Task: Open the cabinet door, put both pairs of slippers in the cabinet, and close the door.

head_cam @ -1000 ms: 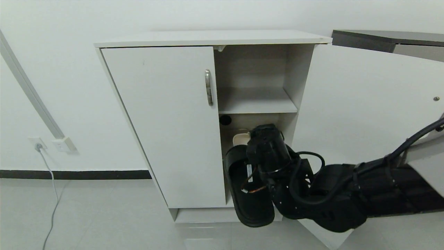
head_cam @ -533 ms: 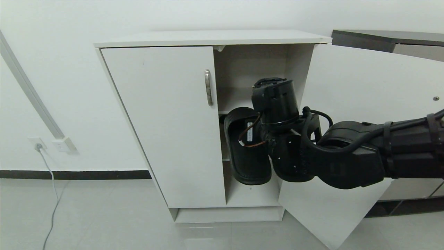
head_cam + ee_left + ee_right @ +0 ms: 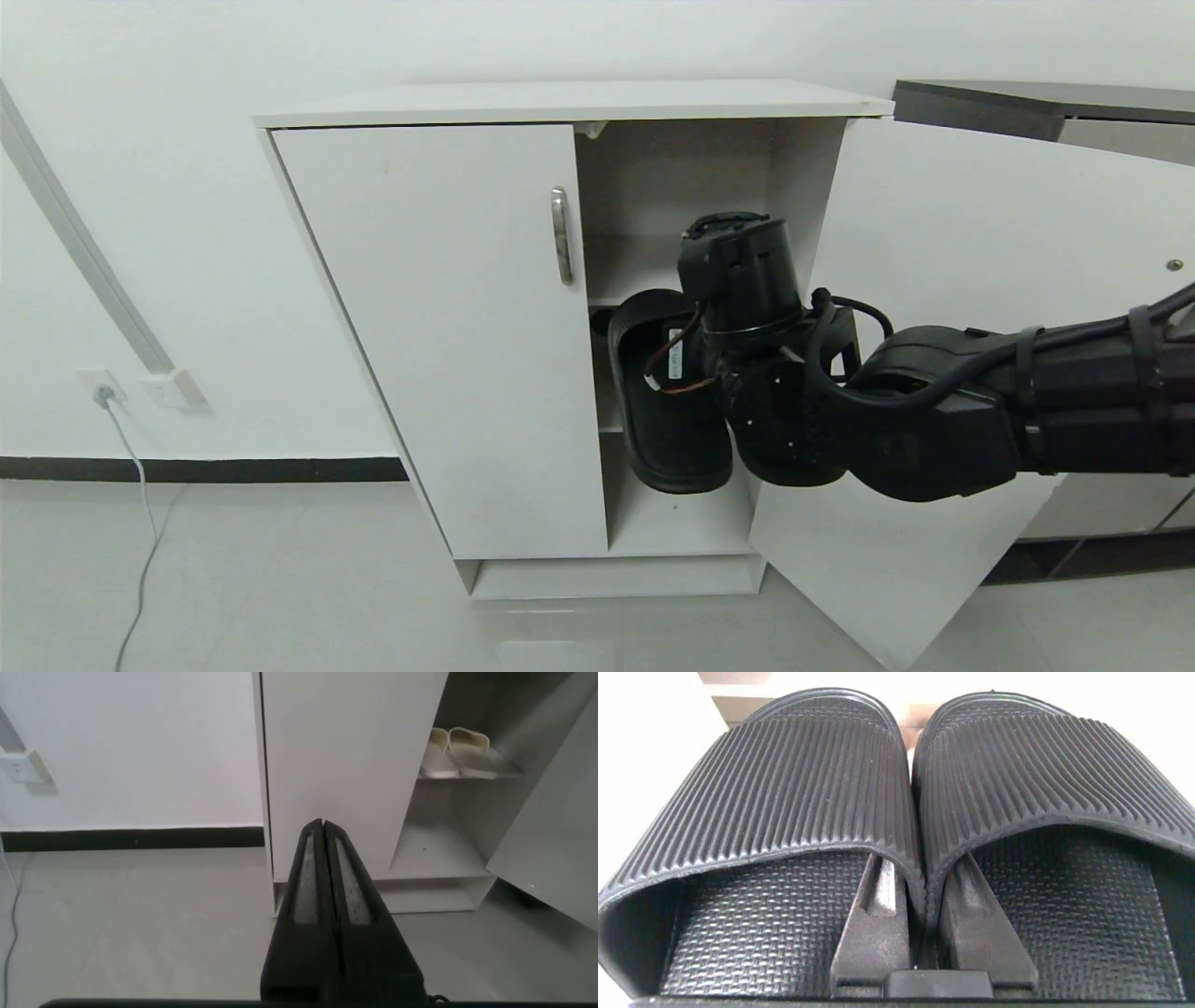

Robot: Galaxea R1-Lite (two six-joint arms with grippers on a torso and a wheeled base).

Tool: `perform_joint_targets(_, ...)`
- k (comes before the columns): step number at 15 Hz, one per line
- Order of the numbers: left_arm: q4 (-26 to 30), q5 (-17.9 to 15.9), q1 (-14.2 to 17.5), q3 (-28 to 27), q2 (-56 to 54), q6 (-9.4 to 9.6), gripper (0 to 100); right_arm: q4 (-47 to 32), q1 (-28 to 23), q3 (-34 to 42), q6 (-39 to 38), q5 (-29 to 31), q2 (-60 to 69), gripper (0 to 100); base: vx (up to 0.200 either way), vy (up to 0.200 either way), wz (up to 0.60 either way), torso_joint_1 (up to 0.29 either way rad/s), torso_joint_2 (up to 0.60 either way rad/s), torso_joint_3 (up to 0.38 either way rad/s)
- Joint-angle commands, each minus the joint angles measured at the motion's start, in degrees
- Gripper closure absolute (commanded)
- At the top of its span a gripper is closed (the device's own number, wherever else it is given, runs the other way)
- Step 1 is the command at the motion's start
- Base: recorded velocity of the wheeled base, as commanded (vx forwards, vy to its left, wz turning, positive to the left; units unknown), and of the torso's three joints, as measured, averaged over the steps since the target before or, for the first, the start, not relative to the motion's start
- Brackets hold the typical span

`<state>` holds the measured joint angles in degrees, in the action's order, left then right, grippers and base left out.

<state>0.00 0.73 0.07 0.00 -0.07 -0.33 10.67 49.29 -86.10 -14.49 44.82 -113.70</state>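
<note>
The right pincer (image 3: 920, 873), pinching the black slippers (image 3: 667, 401) by their inner walls, has lifted them from the cabinet's (image 3: 420, 327) foot to its middle opening. With the white slippers (image 3: 462, 751) already shelved, this second pair likely needs pushing inside, then release. The left pincer (image 3: 322, 835) is pressed together.

Head camera down onto the cabinet (image 3: 439, 327), left wrist low before it too, right wrist tight on black slippers (image 3: 803, 784).

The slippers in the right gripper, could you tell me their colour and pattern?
Black slippers, ribbed straps; right wrist view shows it best.
</note>
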Motion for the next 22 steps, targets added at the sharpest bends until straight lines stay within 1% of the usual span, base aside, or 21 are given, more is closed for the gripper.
perform_joint_targets(1, 0.0, 0.0, 0.0, 0.0, 0.1, -0.02, 100, 0.1, -0.1, 0.1, 0.0, 0.0, -0.1, 100, 0.200, 0.000, 0.00, 0.002, 0.00, 0.012)
perform_joint_targets(13, 0.0, 0.0, 0.0, 0.0, 0.1, -0.02, 100, 0.0, -0.2, 0.6, 0.0, 0.0, -0.3, 100, 0.200, 0.000, 0.00, 0.002, 0.00, 0.004)
perform_joint_targets(18, 0.0, 0.0, 0.0, 0.0, 0.1, -0.02, 100, -0.1, -0.3, 0.6, 0.2, -0.1, -0.6, 100, 0.000, 0.000, 0.00, 0.000, 0.00, 0.000)
perform_joint_targets(22, 0.0, 0.0, 0.0, 0.0, 0.1, -0.02, 100, -1.9, -2.4, -3.4, 0.4, -0.6, -3.5, 100, 0.000, 0.000, 0.00, 0.000, 0.00, 0.000)
